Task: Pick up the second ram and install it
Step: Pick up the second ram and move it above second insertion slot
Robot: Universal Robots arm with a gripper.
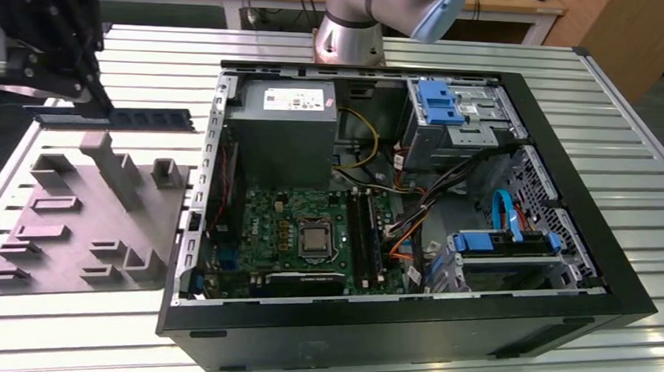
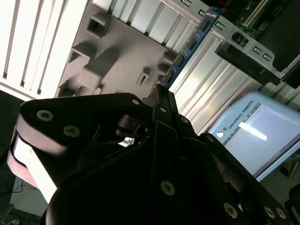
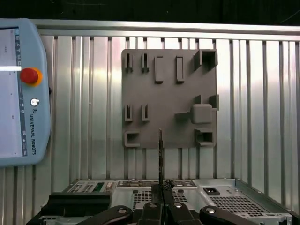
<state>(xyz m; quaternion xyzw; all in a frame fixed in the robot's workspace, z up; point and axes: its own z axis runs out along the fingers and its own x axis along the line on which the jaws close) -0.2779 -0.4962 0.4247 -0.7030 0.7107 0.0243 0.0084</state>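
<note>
One blue strip, the second ram (image 1: 144, 118), is clamped between the closed fingers of your gripper (image 1: 98, 107). It hangs level in the air, touching nothing beneath it. In the exterior view you can see it outside the open computer case (image 1: 359, 334), just short of the case's wall on the exterior view's left. It is over the side of the grey fixture plate (image 1: 84, 226) nearest the case. That plate lies flat on the slatted table (image 1: 636, 140), close to the table's edge on the exterior view's left. The case takes up the middle of the table.

In the first wrist view the ram (image 3: 160, 154) faces you edge-on, a thin dark line rising from the gripper (image 3: 161, 194). It crosses the nearest edge of the fixture plate (image 3: 168, 98). The teach pendant (image 3: 18, 93) lies on the table beside the plate and apart from it.

In the second wrist view the ram (image 2: 190, 44) runs away from the gripper (image 2: 161, 91) as a blue band with chips along it. The fixture plate (image 2: 117, 51) lies on one side of it and the pendant (image 2: 248, 131) on the other.

Inside the case you can see the green motherboard (image 1: 307, 227) lying flat. The grey power supply (image 1: 280, 133) sits in the far corner, on the side nearest the ram. The arm's base (image 1: 350, 31) stands at the table's far edge behind the case.
</note>
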